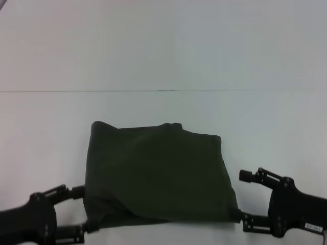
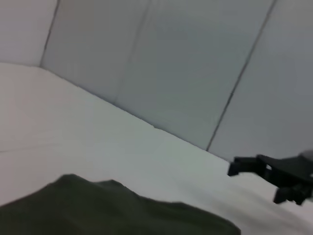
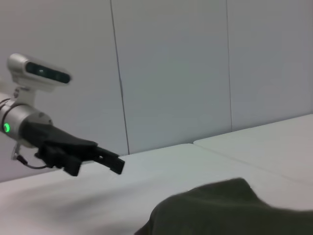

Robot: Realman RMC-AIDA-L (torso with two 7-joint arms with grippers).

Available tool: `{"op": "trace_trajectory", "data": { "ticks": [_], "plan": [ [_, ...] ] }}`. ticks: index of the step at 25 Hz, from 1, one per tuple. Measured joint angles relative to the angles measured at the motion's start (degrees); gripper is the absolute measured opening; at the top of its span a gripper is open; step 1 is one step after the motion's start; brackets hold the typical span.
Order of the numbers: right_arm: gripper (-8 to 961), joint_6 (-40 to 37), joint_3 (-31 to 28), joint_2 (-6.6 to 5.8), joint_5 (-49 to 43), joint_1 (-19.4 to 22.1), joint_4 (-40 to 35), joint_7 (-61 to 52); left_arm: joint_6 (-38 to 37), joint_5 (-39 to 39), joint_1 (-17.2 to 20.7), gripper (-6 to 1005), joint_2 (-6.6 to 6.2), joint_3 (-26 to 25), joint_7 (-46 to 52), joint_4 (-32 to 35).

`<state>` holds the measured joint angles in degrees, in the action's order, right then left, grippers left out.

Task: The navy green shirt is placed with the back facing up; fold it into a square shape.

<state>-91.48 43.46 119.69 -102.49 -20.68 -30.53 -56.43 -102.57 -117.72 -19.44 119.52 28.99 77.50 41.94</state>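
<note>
The navy green shirt (image 1: 158,173) lies folded into a rough square on the white table (image 1: 163,56), with its near edge slightly rumpled. My left gripper (image 1: 82,209) stands open at the shirt's near left corner, its fingertips in the air above the fabric's edge. At the near right corner my right gripper (image 1: 245,199) is open too, and its lower fingertip is in the air above the cloth. The left wrist view shows the shirt (image 2: 98,210) and the right gripper (image 2: 257,181) farther off. The right wrist view shows the shirt (image 3: 220,210) and the left gripper (image 3: 98,159).
A thin seam (image 1: 163,91) crosses the table beyond the shirt. Pale wall panels (image 3: 171,73) stand behind the table.
</note>
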Motion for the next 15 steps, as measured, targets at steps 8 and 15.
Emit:
{"op": "trace_trajectory", "data": {
  "ticks": [8,15],
  "plan": [
    [947,-0.7,0.1,0.08,-0.1,3.9,6.0,9.1,1.9,-0.9,5.3,951,1.94,0.3,-12.7,-3.3],
    [946,-0.4,-0.5,0.14,-0.1,6.4,7.8,12.6,3.2,-1.1,6.1,950,1.68,-0.4,-12.9,-4.3]
  ]
}}
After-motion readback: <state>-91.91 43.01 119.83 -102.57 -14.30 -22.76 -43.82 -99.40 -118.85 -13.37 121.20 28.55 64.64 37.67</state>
